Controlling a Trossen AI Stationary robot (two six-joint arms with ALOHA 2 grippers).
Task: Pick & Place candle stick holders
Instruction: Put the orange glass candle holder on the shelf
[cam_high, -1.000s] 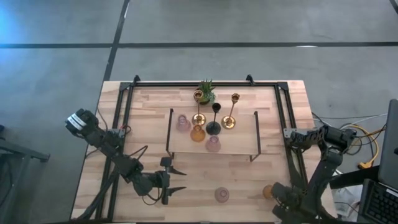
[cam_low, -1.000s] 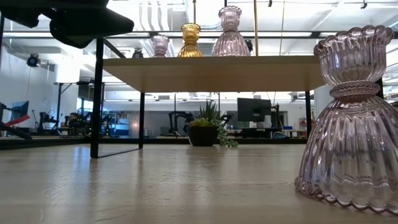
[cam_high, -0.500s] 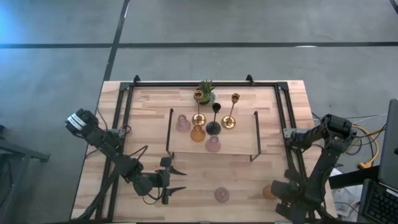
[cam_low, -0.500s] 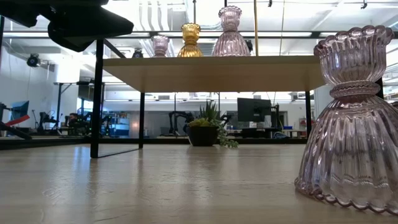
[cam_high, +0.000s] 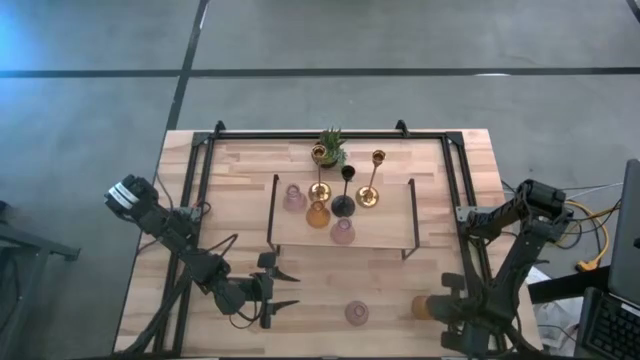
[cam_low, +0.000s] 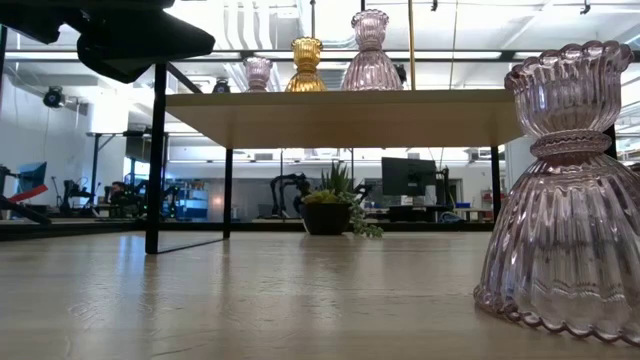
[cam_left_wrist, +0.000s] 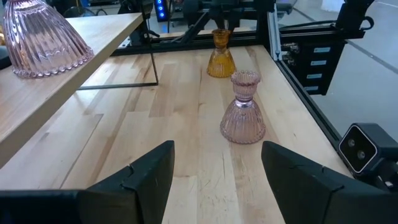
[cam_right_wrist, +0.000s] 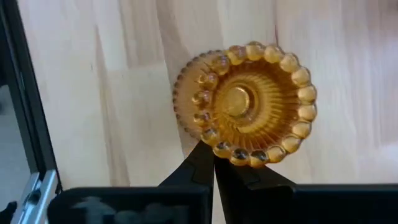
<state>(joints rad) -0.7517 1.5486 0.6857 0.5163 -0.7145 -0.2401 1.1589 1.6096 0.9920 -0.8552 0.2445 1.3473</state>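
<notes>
Fingers of the right gripper (cam_right_wrist: 214, 163) sit pressed together just beside the amber holder (cam_right_wrist: 246, 102) at the table's (cam_high: 240, 200) near right edge. Left gripper (cam_left_wrist: 214, 163), spread wide, faces a pink holder (cam_left_wrist: 244, 109) standing near centre.

An amber holder (cam_right_wrist: 245, 102) is seen from above on the wood table (cam_right_wrist: 124, 68); the closed right gripper (cam_right_wrist: 214, 163) is met at its 7 o'clock rim.

Overhead, table-level, 2 wrist views share table (cam_high: 240, 175).
</notes>
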